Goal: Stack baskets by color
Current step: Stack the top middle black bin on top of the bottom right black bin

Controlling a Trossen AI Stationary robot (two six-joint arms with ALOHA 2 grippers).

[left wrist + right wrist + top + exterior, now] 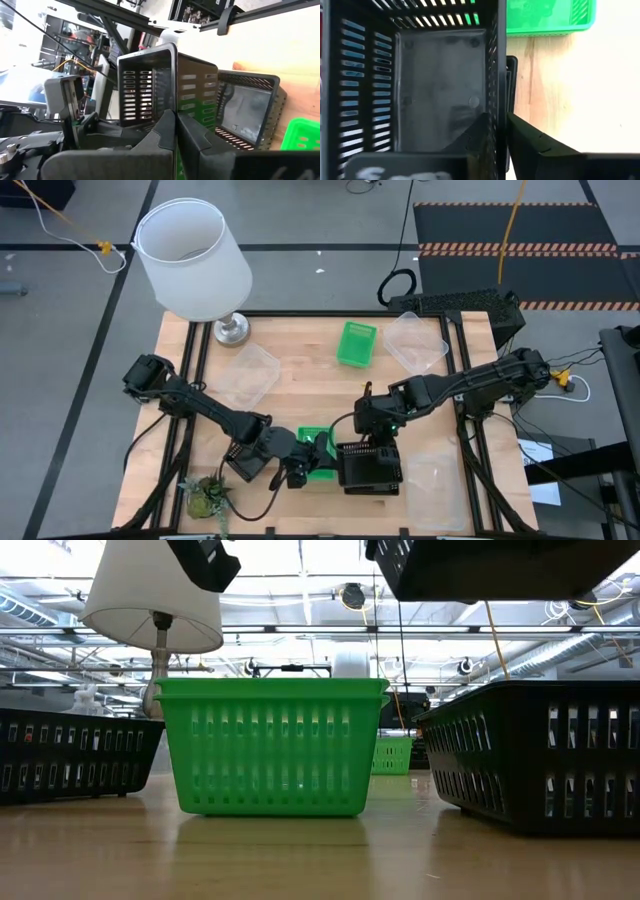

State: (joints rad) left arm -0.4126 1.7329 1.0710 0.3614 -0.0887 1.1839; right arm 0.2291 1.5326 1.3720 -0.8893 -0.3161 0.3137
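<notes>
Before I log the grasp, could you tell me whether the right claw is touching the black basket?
Touching: the right wrist view shows the right claw pinching the black basket's side wall.

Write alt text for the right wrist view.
The right pincer is clamped on the side wall of a black slotted basket, one finger inside and one outside. Past it lie a green basket and the pale wooden table.

A lamp (195, 265) stands at the table's (300, 395) far left corner. A basket and a clear box lie far right; a plant (205, 497) sits near left.
</notes>
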